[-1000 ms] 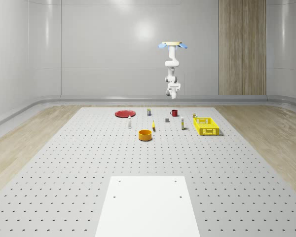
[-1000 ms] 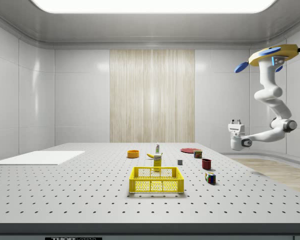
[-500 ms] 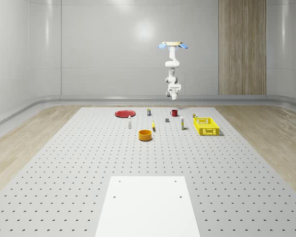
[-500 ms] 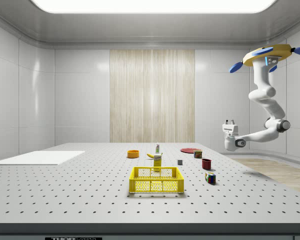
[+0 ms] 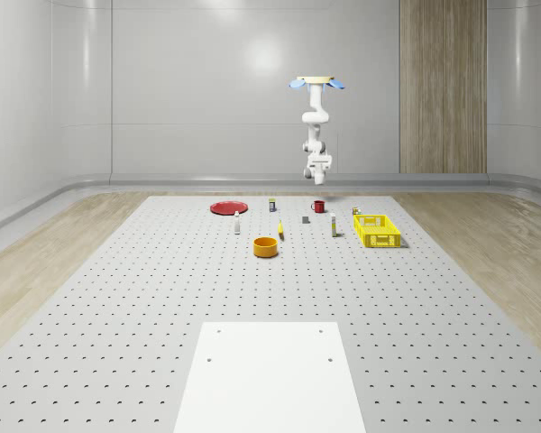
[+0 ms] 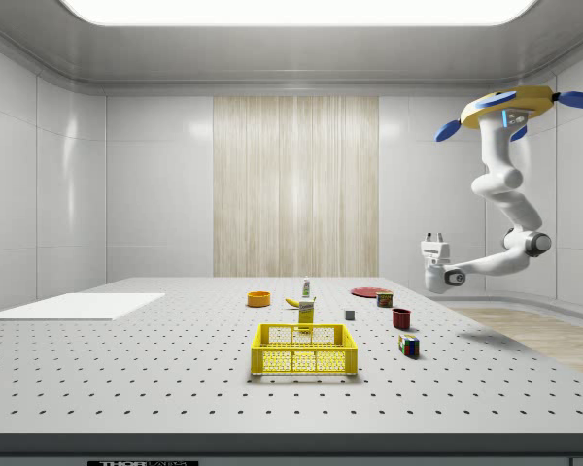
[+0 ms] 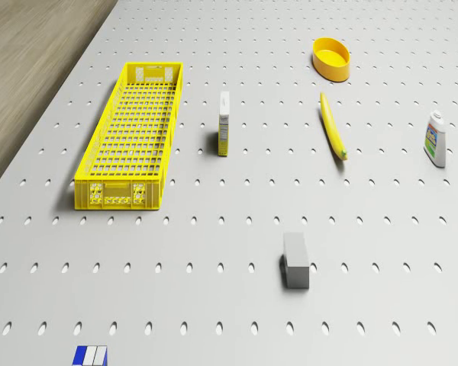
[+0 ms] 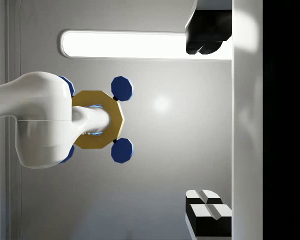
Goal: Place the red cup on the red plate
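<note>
Here we hover above the counter's (image 6: pixel 175 369) far edge; our hand (image 6: pixel 433 239), fingers spread, points upward; the red cup (image 6: pixel 401 317) sits below.

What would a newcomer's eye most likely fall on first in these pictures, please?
Probably the drone, hovering high over the table's far end with its white arm folded and its end effector pointing upward. Below it stands the red cup, apart from the red plate; nearer lies the yellow crate.
</note>
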Controlling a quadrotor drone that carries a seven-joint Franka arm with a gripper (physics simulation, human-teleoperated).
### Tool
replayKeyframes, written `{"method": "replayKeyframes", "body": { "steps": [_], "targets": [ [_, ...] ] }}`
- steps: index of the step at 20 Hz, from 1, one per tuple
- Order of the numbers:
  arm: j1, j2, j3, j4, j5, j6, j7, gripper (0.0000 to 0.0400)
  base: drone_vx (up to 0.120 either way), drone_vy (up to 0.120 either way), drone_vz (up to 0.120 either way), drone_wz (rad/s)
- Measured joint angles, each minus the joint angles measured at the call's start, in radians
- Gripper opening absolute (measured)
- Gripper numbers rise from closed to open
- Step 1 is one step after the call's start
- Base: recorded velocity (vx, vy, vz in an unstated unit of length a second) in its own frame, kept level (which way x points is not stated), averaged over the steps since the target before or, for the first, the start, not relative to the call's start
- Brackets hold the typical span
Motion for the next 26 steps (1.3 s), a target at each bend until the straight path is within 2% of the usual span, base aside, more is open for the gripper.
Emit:
{"method": "replayKeyframes", "body": {
  "steps": [10,14,21,26],
  "targets": [
    [-0.003,-0.005,0.010,-0.005,-0.013,0.008,0.002,0.0400,0.120,0.000,0.000,0.000],
    [-0.007,-0.007,0.021,-0.008,-0.030,0.011,0.004,0.0400,0.110,-0.070,0.000,0.000],
    [-0.023,-0.012,0.074,-0.015,-0.104,0.017,0.013,0.0400,0.000,0.000,0.000,0.000],
    [-0.054,-0.019,0.173,-0.037,-0.243,0.024,0.033,0.0400,0.000,0.000,-0.008,0.000]
  ]
}}
